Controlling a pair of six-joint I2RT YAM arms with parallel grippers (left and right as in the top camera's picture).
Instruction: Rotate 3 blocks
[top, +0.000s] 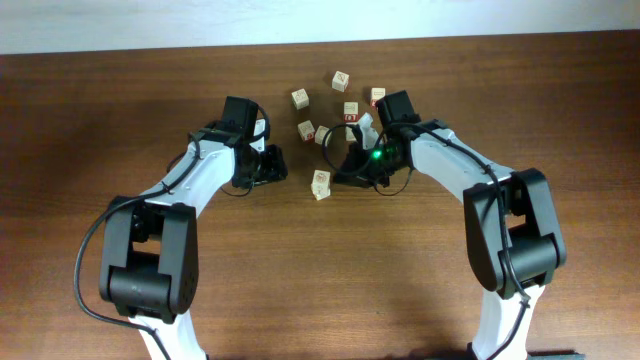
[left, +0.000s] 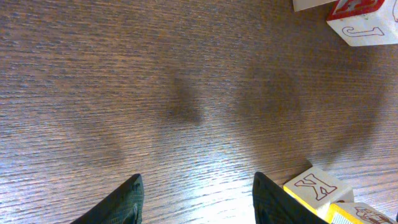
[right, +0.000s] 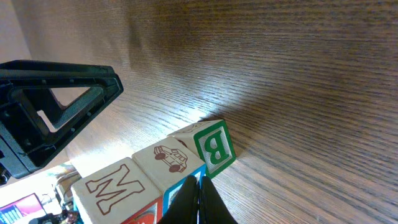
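The tabletop (top: 300, 280) is dark brown wood with a pale wall strip behind it. Loose blocks (top: 300, 98) are scattered at its far centre.

Left arm: the left fingers (left: 127, 202) are spread and hold nothing; bare wood lies between them. The K block (left: 316, 186), which shows a yellow side, sits just outside the right-hand finger and touches a second block (left: 367, 214) at the frame edge. Overhead, touching blocks lie between the two arms.

Right arm: the right fingers (right: 194, 202) are pressed together and empty. Their tips sit low at a row formed by the M block (right: 115, 186), the car block (right: 166, 160) and the B block (right: 214, 148). Contact cannot be confirmed.

Step in hand, as judged: the right arm is positioned to nudge a block round with closed tips, and the left arm is lined up beside the K block. The next move calls for shifting the left fingers sideways to straddle that block, then pinching and turning it without dragging its neighbour.
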